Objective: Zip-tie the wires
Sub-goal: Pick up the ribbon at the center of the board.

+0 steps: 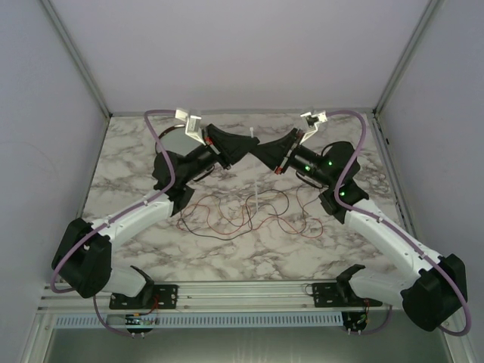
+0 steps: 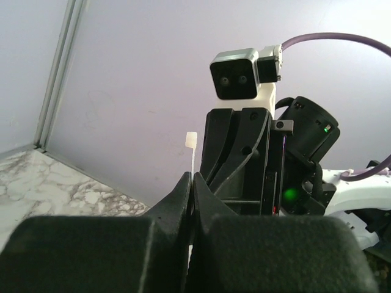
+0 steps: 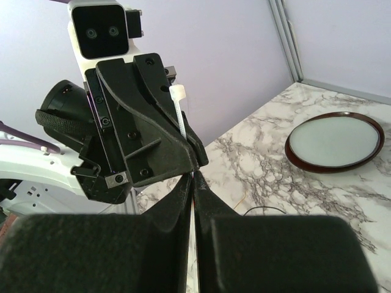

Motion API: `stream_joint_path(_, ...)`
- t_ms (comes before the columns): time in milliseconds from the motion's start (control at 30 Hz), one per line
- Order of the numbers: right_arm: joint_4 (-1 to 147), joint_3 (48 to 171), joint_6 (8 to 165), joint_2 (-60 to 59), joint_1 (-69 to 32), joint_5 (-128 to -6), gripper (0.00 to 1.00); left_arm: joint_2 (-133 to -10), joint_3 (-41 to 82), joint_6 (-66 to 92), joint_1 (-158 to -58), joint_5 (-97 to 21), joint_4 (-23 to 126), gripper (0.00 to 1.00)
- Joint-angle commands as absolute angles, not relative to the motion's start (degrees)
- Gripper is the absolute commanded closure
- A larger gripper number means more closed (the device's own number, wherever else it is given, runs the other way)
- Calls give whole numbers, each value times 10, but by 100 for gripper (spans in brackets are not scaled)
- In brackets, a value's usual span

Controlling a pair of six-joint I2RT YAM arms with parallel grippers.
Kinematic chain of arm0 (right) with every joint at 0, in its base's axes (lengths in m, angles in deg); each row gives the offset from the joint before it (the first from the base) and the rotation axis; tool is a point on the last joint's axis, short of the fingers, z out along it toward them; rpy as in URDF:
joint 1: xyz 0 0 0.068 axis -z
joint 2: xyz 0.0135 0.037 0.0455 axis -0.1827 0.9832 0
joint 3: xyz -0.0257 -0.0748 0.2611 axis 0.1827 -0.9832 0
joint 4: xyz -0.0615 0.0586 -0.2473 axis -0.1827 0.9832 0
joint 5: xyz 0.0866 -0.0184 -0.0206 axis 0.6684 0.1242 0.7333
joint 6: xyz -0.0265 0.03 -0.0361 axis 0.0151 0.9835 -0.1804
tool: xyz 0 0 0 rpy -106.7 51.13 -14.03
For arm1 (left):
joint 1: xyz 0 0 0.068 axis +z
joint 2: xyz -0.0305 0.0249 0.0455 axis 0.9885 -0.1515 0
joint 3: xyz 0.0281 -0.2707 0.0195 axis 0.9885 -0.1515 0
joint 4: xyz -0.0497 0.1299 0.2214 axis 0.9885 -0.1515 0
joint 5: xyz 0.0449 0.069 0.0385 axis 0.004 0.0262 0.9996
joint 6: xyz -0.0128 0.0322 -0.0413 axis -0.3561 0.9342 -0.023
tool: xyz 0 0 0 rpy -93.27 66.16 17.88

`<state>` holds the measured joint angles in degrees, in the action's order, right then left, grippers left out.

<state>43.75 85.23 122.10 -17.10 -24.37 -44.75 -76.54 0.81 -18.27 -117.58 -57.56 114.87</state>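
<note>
Start at the left: the dish sits at about 10 o'clock on the marble table, half hidden behind your left arm, and plays no part here. Your left gripper is up off the table with its fingers pressed together on the white zip tie, whose square head stands at 12 o'clock from the tips. Nose to nose with it, your right gripper is also pressed together. The strap appears to run down into its tips too, so both seem to pinch the same tie.

The wires lie loose on the table at 6 o'clock from the two grippers, red and dark loops spread across the middle, none of them held.

To do this step well, I judge you should hold the head steady with one gripper and draw the tail straight with the other, without twisting. Grip firmly, because the strap looks thin and slick and could slide out. Before cinching, make sure the loop really goes round the strands.

You can't check that here. From above, a pale strip hangs toward the wires, but whether it passes round them or just beside them is too fine to tell. Both wrist views hide the strap below the fingertips, and the head's slot is unreadable.
</note>
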Motion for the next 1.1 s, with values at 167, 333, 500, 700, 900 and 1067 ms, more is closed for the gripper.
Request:
stream_joint_path(167, 503, 885, 1174, -196, -236, -465, 81, -743, 15, -125, -1175, -589, 1103, 100)
stream_joint_path(333, 576, 873, 1127, -244, -208, -507, 52, -757, 27, -87, -1127, -607, 1041, 100)
stream_joint_path(500, 595, 846, 1073, -282, -194, -558, 35, -825, 45, -110, -1071, -671, 1067, 100)
stream_joint_path(700, 553, 772, 995, -324, -194, -611, 10, -918, 69, -116, -1044, -694, 1114, 100)
stream_joint_path(900, 498, 724, 972, -352, -194, -608, 10, -1016, 99, -142, -1012, -700, 1215, 100)
stream_joint_path(1067, 496, 708, 968, -363, -194, -612, 10, -1084, 151, -141, -998, -701, 1226, 100)
